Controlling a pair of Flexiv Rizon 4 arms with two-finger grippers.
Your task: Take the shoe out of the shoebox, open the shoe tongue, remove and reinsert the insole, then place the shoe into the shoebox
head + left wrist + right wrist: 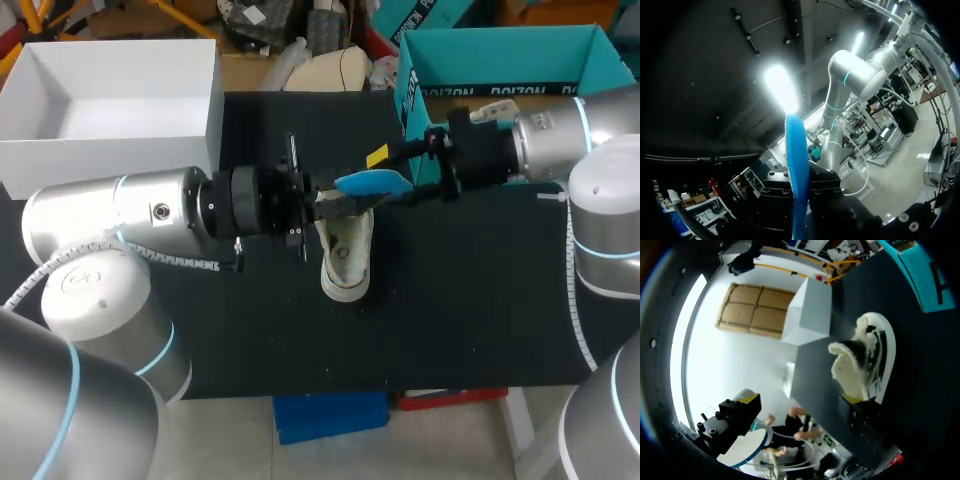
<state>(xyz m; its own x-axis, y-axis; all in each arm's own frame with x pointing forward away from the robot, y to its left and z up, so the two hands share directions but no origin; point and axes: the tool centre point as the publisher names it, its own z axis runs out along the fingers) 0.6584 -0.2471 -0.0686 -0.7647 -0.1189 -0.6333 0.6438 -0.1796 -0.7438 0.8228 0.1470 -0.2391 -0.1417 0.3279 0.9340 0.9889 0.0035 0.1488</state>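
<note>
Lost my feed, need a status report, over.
Left gripper shut on insole, out of shoe. Right gripper open, alongside. Shoe on table, outside shoebox. White box well aside.

Counted in head view: 1 table (480, 300), black top. 1 shoe (345, 255), pale, is seen at ctr. 1 insole (372, 182), blue, is seen just at 12 o'clock of the shoe. 2 boxes are counted, both open-topped: 1 white box (110, 100) at 10 o'clock, 1 shoebox (500, 60), teal, at 1 o'clock. 2 arms are counted: L arm (130, 215) at 9 o'clock, R arm (560, 140) at 3 o'clock. In R wrist view the same 1 shoe and 1 white box are made out. In L wrist view the 1 insole is seen edge-on, w/ 1 arm, the R arm, past it.
</note>
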